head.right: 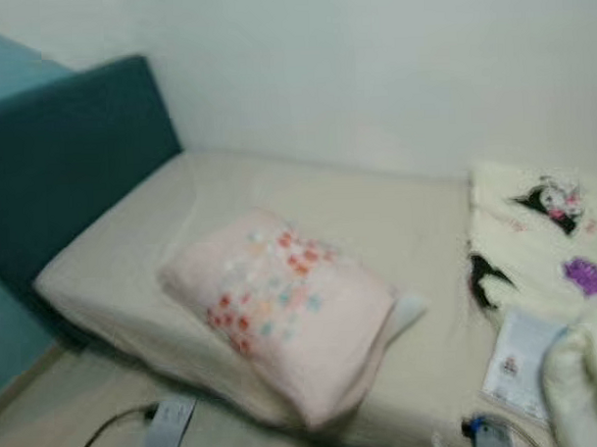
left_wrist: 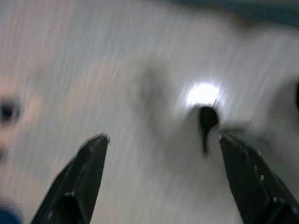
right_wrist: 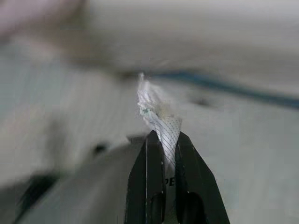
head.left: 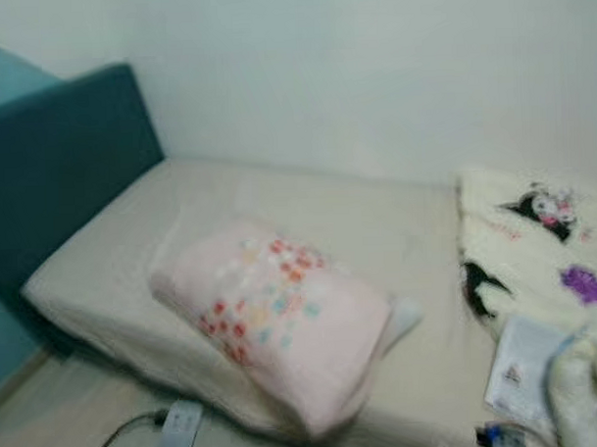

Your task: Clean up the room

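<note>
A pink pillow (head.left: 282,317) with a flower print lies on the beige mattress (head.left: 377,221), overhanging its front edge. A fluffy white blanket (head.left: 535,254) with cartoon figures is bunched at the right end, and a white paper (head.left: 524,363) rests against it. In the right wrist view my right gripper (right_wrist: 163,140) is shut on a crumpled white wrapper (right_wrist: 156,112) that sticks out past the fingertips. The left wrist view shows my left gripper (left_wrist: 163,140) open over a blurred pale floor, with nothing between its fingers (left_wrist: 86,163).
A teal headboard (head.left: 61,163) stands at the left end of the bed, with a white wall behind. My left gripper, white with a black cable, is held above the floor by the bed's front edge. A blue item (head.left: 492,437) lies near the bottom right.
</note>
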